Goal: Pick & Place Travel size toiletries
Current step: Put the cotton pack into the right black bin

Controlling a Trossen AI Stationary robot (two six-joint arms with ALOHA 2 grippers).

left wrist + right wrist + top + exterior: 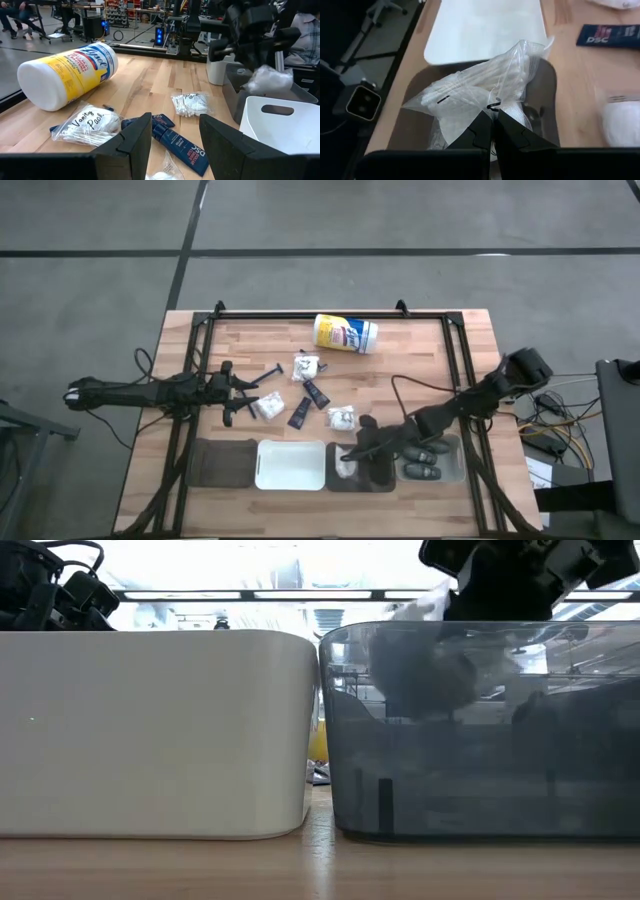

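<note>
On the wooden table [420, 370] in front of me a row of bins lines the near edge, and my right gripper [493, 121] hangs over the dark bin [420, 112] next to the white bin [485, 30], fingers pinched tight on a clear crinkly packet of cotton swabs [470, 100]. My left gripper [175, 135] waits with its fingers spread apart near the loose toiletries: another swab packet [87, 124], a black tube [177, 147], beside the big yellow-and-white canister [65, 72].

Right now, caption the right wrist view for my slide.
Right gripper pinching a clear packet of cotton swabs above the dark bin.
</note>
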